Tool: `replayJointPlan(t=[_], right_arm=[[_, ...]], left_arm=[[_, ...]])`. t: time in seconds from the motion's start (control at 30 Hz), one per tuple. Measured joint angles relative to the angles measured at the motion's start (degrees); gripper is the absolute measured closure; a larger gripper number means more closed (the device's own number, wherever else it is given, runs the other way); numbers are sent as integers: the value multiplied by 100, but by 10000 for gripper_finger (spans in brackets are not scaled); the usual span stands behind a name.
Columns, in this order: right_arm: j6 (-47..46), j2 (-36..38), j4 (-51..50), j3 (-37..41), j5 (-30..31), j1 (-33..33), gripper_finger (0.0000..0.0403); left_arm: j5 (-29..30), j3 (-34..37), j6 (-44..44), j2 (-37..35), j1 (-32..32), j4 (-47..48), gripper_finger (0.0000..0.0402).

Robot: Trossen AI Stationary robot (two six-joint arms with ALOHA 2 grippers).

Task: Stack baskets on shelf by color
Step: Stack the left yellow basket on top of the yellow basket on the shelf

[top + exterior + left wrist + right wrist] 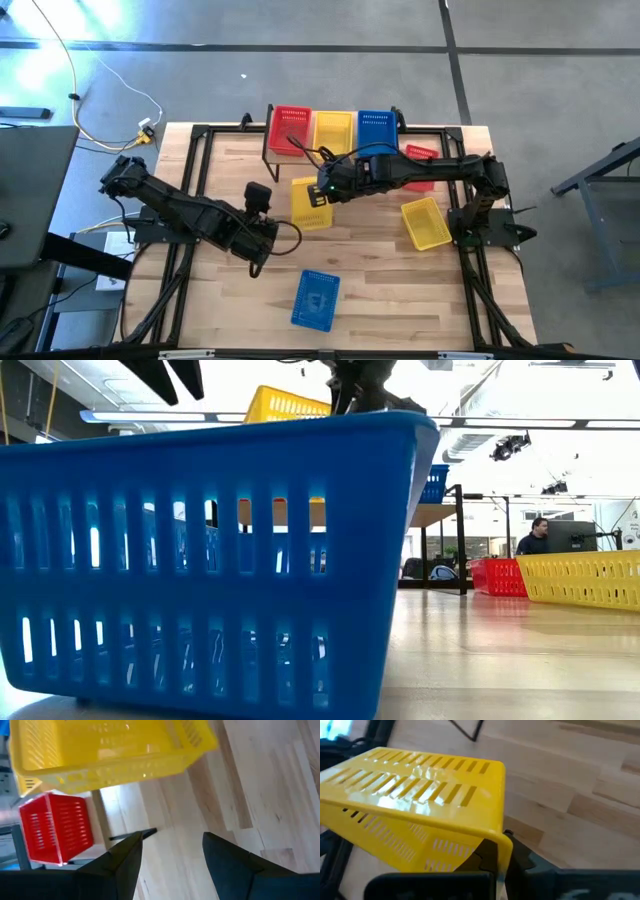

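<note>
Wooden table (365,290) is carrying a blue basket (316,299) nearest the front edge, well short of the shelf (335,150). Left claw (262,252) is hanging open and empty just behind that basket. Right claw (322,193) is gripping a yellow basket (309,205) by its rim, lifted in front of the shelf, where red, yellow and blue baskets are sitting.

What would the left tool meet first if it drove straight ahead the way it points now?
Probably the yellow basket held up by the right tool. The open left tool aims between it and the tabletop; depth is unclear.
</note>
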State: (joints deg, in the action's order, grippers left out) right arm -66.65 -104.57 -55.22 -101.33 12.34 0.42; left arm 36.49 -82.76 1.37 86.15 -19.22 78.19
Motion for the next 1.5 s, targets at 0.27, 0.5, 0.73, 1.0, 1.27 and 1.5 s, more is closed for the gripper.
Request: replayJointPlan(t=[0.27, 0.5, 0.73, 1.0, 1.27, 1.5], right_arm=[[539, 11, -292, -869, 4, -95, 403], [1306, 11, -796, -1927, -42, -545, 403], [2020, 13, -1441, -2810, -199, -1342, 403], [2431, 13, -1545, -3111, -1553, -2651, 403], [2419, -123, -1586, -3102, -3476, -3907, 403], [2556, -451, -2039, -3102, -4640, -4437, 403]], left_arm=[[37, 2, -1, -540, 142, -13, 202], [305, 4, 2, -889, 554, -36, 202], [472, 4, -3, -1134, 1020, -197, 202], [478, 4, -154, -1187, 1694, -223, 202], [423, 4, -144, -1187, 2291, -315, 202], [329, 4, -151, -1185, 2734, -506, 202]])
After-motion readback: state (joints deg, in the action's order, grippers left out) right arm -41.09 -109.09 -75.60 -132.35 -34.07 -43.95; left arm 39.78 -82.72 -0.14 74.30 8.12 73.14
